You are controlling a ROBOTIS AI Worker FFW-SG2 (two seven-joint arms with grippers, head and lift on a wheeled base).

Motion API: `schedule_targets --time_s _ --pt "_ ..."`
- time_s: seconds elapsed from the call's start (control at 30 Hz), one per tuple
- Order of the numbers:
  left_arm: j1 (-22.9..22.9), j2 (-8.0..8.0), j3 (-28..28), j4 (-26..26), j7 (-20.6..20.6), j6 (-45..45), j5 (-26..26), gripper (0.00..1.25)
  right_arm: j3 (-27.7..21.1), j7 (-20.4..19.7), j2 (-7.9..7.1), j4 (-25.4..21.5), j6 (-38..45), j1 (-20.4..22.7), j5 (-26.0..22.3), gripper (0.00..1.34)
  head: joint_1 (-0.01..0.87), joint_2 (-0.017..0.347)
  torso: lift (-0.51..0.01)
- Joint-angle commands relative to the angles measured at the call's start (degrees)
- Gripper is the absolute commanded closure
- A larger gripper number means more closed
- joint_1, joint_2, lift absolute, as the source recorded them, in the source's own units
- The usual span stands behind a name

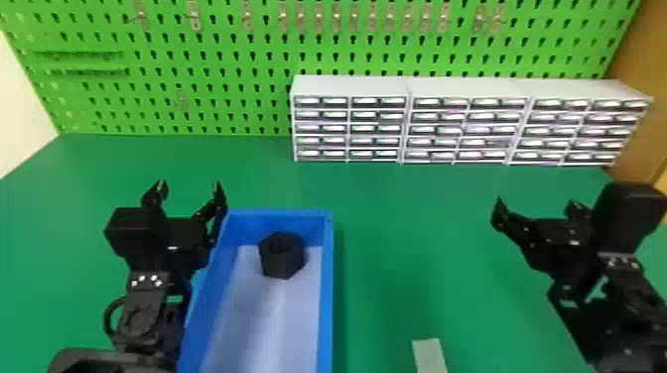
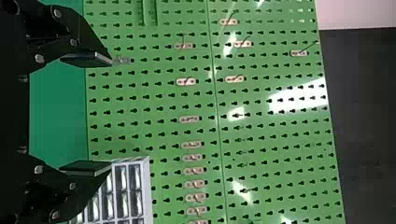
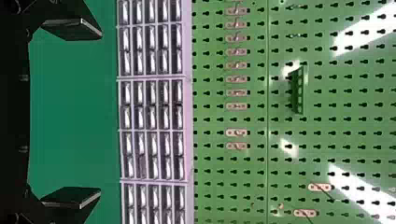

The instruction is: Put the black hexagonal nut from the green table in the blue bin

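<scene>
Black on the pale bottom, the hexagonal nut (image 1: 282, 265) lies inside the blue bin (image 1: 327, 297), near the far wall. It rests with the hole facing upward, so I think it sits on its flat face and should not roll. The task therefore seems to be fulfilled.

The left gripper (image 1: 188, 185) is high above the table, over the bin's left side; it does not touch the rim. Its jaws stand wide apart with nothing between them, which is reasonable, because the nut needs no more holding. If this arm comes down, it should avoid the rim, otherwise the bin could be pushed.

The right gripper (image 1: 536, 202) is well apart from the bin, over the right part of the green table (image 1: 397, 223). Its jaws are also spread and empty, probably because the bin is easier for the left arm.

Behind are the drawer cabinets (image 1: 350, 87), perhaps placed against the pegboard (image 1: 223, 64) to leave working space in front.
</scene>
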State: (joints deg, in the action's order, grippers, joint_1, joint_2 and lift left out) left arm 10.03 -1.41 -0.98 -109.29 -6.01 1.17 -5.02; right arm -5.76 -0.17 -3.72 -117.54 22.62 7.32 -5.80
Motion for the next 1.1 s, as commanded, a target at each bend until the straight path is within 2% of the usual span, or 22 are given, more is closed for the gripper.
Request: schedule_targets --time_s 0.0,0.63,1.07 --pt "1.2 0.0 0.1 -0.5 -0.3 0.1 0.0 0.47 0.0 -0.2 0.29 -0.5 -0.8 1.8 0.3 0.12 0.657 0.057 -0.095" --pt "2.5 0.0 0.8 -0.5 -0.8 1.2 0.3 0.47 -0.6 -0.2 0.64 -0.7 -0.9 3.2 0.8 0.12 0.657 0.057 -0.095" --pt "2.1 0.35 1.7 1.4 -1.4 1.0 1.8 0.47 0.0 -0.2 0.12 -0.7 -0.9 3.0 1.1 0.12 0.657 0.057 -0.095"
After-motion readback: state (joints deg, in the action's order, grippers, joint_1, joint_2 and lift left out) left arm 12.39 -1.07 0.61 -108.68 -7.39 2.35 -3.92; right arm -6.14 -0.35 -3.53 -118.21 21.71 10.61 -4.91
